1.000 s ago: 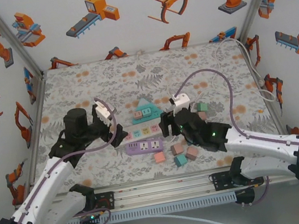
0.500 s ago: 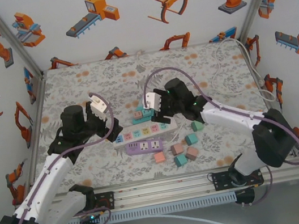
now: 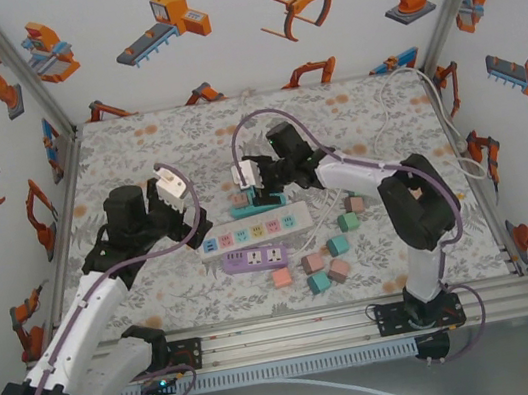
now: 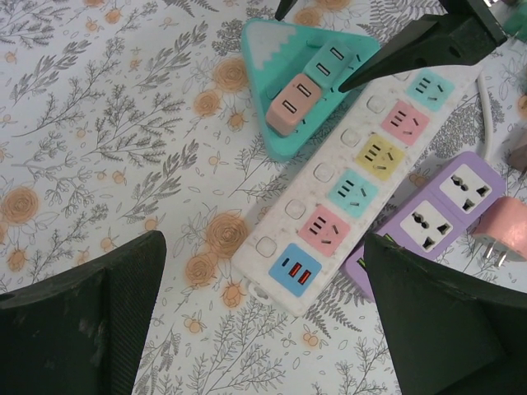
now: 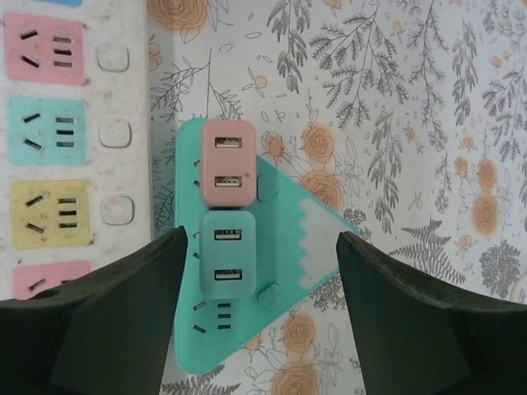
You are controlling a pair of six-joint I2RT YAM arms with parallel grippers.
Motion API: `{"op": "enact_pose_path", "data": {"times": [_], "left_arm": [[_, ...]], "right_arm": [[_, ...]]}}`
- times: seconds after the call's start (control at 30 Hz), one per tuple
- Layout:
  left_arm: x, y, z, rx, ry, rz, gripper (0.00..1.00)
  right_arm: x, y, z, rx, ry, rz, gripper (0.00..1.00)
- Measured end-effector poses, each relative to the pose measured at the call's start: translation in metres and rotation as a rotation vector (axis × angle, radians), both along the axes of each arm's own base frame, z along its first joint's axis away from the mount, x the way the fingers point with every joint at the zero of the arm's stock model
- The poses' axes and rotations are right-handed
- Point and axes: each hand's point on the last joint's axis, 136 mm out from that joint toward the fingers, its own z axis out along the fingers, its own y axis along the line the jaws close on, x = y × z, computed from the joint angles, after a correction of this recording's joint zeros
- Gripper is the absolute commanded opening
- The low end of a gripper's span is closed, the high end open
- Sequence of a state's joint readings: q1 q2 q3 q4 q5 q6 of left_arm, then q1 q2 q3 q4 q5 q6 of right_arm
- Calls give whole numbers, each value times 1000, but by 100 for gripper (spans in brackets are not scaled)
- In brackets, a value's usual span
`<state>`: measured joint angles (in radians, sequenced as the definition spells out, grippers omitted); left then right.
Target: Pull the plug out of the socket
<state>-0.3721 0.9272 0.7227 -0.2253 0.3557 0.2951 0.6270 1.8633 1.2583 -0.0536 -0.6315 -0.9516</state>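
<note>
Swinging in from 4 o'clock on the table over the last second, my right arm now reaches across to the middle, and my right gripper (image 5: 259, 247) hangs straight above the triangular socket (image 5: 288, 234). My left arm has barely shifted at 9 o'clock. My left gripper (image 4: 263, 247) is spread as wide as it goes with nothing in it, hovering over the white power strip (image 4: 325, 177), and the purple strip (image 4: 445, 206) lies at 6 o'clock from that. My right fingers (image 5: 107, 321) stand about halfway apart, one on each side of the socket, touching nothing and holding nothing. Two plugs sit seated in the socket: the teal plug (image 5: 229, 255) lies between my fingers, and the pink plug (image 5: 228, 163) touches it at 12 o'clock. From the top view the socket sits at 12 o'clock of the white strip, just beside it. I judge this to be the approach step, lined up but not yet gripping. I take the teal plug as my target, though I cannot tell which of the two is meant. Next I need to come down so the pads bracket the teal plug alone, clear of its pink neighbour, close firmly, then pull straight up. The light socket may lift along with it, so my left gripper may have to pin it down.
</note>
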Motion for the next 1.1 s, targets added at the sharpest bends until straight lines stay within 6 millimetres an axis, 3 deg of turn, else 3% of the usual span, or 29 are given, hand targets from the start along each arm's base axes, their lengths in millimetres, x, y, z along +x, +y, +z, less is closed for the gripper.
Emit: {"op": "enact_pose_path", "data": {"times": [0.33,0.5,0.77,1.0,1.1], "left_arm": [[-1,0,3,-2,-11,-1,97],[5,0,4,-84,52,61,97],[52,-18,-14,-320,276,233,99],[103,-46,-40,-424,408,271,78],[124,-58,-63,-451,459,283,77]], "right_arm": [[7,-4,-25,-61,35,24,34],[5,-3,-25,-56,37,40,24],[-11,-8,-25,-47,54,72,20],[-23,-8,-24,-39,63,100,20],[-27,-5,-24,-38,64,110,20]]}}
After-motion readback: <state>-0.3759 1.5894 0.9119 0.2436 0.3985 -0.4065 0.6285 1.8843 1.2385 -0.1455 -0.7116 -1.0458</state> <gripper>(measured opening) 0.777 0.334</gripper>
